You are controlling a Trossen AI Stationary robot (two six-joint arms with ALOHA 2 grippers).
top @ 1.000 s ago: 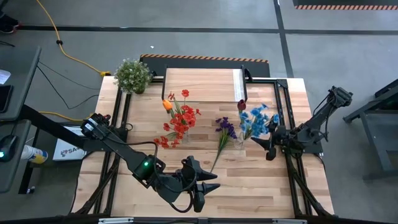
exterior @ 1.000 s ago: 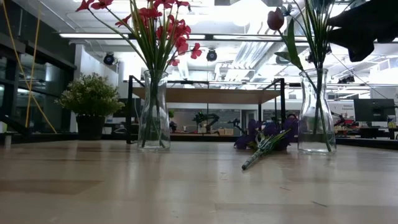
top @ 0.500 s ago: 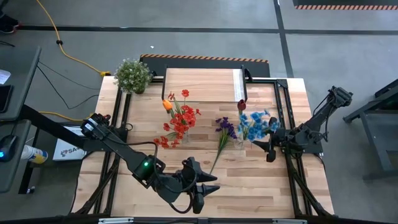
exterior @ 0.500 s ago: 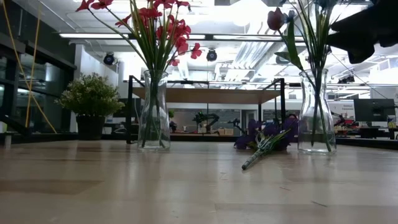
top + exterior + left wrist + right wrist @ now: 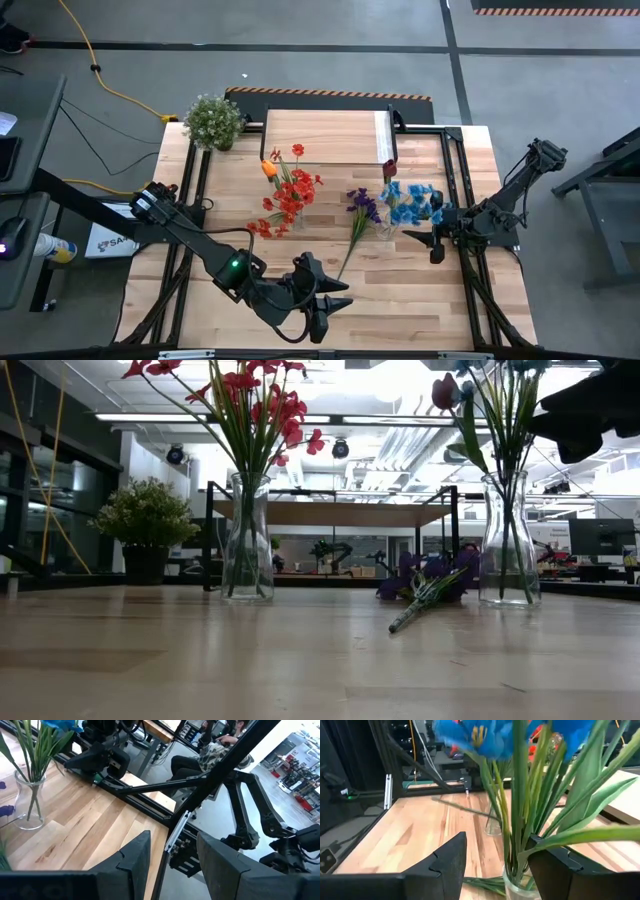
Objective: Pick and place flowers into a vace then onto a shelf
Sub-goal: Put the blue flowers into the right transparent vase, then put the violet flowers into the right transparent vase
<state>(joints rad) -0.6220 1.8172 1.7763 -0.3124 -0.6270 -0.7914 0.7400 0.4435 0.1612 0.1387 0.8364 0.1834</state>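
Left gripper (image 5: 335, 297) waits open at the near edge of the table. Purple flowers (image 5: 361, 207) lie flat between the two vases. Right gripper (image 5: 430, 235) is open beside the blue flowers (image 5: 408, 201) standing in the right vase (image 5: 508, 540).

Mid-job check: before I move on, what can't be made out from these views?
- Right gripper: high view too small to show whether its fingers touch the blue flowers; right wrist view shows stems between the fingers, contact unclear.
- Right vase: in the high view, blooms partly cover it.
- Flower tops: cut off by the low view's upper edge.
- Shelf: in the low view, the vases partly block it.
- Left gripper: fingers open, holding nothing.
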